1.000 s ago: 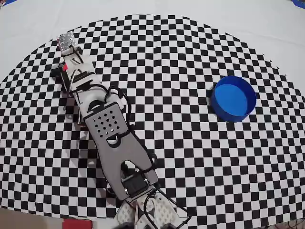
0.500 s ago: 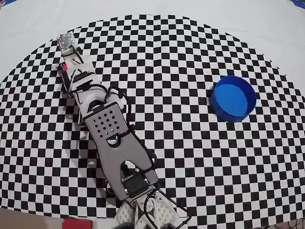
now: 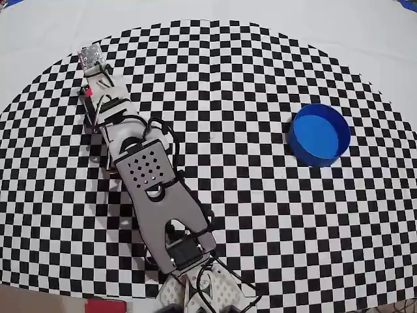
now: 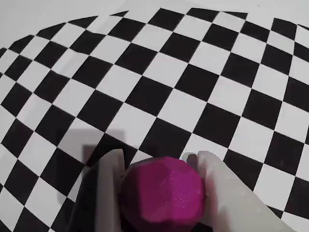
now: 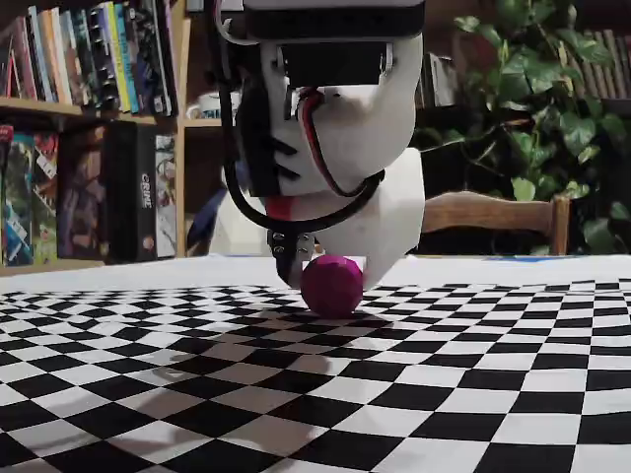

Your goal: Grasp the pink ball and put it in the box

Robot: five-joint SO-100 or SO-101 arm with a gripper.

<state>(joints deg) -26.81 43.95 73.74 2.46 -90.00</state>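
The pink ball (image 4: 161, 195), faceted and magenta, sits between the two pale fingers of my gripper (image 4: 159, 162) in the wrist view, and both fingers press against its sides. In the fixed view the ball (image 5: 331, 286) rests low on the checkered cloth, with the gripper (image 5: 330, 271) closed around it from above. In the overhead view the gripper (image 3: 91, 59) is at the far left of the cloth and hides the ball. The box (image 3: 319, 134), a round blue tub, stands empty at the right, far from the gripper.
The arm (image 3: 153, 189) stretches from its base at the bottom edge up to the far left. The checkered cloth (image 3: 228, 85) lies on a white table. In the fixed view, bookshelves (image 5: 79, 128), a chair (image 5: 493, 212) and a plant (image 5: 532, 89) stand behind the table.
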